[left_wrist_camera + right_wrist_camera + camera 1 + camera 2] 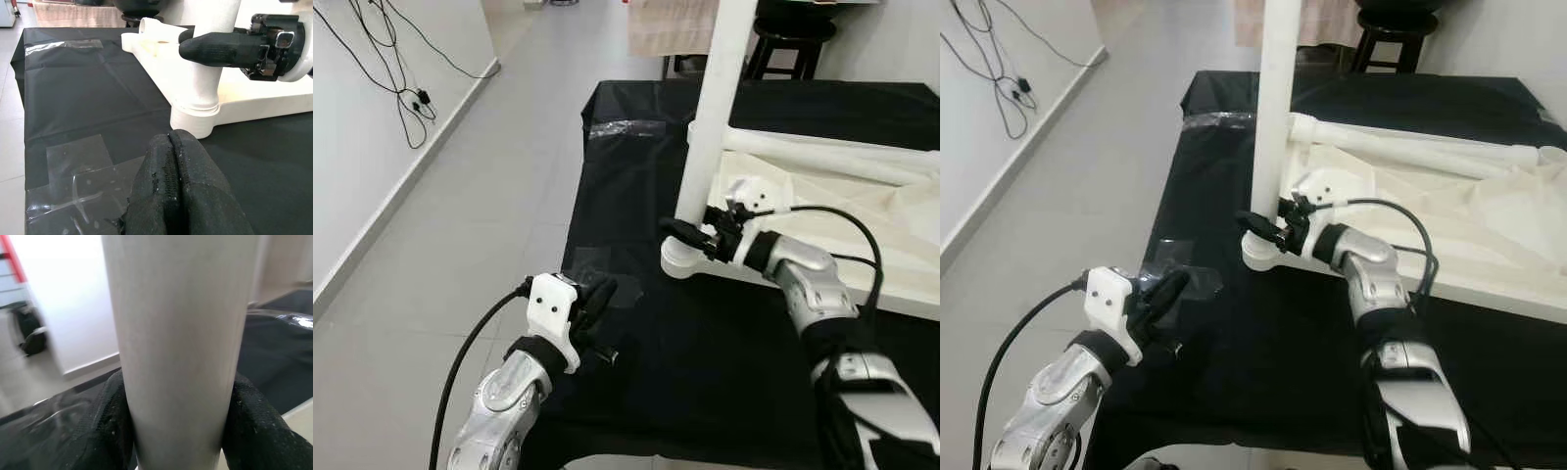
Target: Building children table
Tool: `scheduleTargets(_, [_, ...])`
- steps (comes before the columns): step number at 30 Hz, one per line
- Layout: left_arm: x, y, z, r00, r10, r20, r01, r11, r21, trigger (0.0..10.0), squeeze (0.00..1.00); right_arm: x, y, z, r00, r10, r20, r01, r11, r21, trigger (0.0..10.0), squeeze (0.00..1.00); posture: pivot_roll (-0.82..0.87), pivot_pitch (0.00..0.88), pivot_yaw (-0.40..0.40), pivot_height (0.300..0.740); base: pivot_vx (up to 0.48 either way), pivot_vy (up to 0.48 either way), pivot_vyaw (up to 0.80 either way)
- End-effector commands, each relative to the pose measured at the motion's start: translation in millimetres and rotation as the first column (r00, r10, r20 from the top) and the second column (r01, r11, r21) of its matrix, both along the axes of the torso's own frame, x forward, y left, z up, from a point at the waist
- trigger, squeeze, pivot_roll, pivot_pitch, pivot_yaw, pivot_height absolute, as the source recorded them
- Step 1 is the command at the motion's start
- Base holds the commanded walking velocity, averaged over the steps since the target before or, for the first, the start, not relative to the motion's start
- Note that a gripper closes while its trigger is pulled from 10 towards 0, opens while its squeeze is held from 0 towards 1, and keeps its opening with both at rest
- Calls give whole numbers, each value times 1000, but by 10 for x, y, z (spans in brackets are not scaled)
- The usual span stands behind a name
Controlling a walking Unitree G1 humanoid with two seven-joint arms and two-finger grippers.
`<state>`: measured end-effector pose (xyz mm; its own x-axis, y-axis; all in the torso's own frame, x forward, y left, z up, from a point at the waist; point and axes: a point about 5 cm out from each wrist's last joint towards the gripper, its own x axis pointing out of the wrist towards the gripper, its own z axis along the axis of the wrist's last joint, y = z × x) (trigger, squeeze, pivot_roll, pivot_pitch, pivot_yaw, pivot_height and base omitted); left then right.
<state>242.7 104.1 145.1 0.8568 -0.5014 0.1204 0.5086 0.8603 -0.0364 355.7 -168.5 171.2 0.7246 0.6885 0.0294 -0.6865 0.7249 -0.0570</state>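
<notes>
A white table top [862, 225] lies upside down on the black-covered work table [705, 333]. One white table leg [710, 127] stands upright in the corner socket [680, 259] of the top. My right gripper [683, 233] is shut around this leg just above the socket; in the right wrist view the leg [176, 347] sits between both black fingers [105, 431]. Another white leg [1410, 147] lies flat along the far side of the top. My left gripper [168, 161] is shut on nothing and hovers low over the black cover, left of the socket.
Clear tape patches [619, 128] stick to the black cover. Grey floor [460, 225] and a white wall with dangling cables [406, 93] lie to the left. A black stool [791, 44] stands behind the table.
</notes>
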Motion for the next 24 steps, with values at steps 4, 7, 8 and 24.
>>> scheduleTargets(4, [6,49,-35,1000,4,-23,-4,1000,2,10000,0,-275,305,-456,816,-542,-200,558,830,27,0,0,26,151,19,740,0,0,0])
scheduleTargets(7, [14,46,-51,1000,5,-25,-5,1000,8,10000,0,-255,469,-423,849,-514,-125,518,855,3,0,0,24,134,20,740,0,0,0])
scheduleTargets(8, [15,45,-55,1000,6,-26,-5,1000,9,10000,0,-195,459,-404,849,-517,-113,520,854,0,0,0,24,134,20,740,0,0,0])
scheduleTargets(24, [43,31,-57,999,12,-30,-12,1000,-5,10000,0,102,695,165,999,-32,-22,33,997,68,10000,0,28,126,17,740,0,0,0])
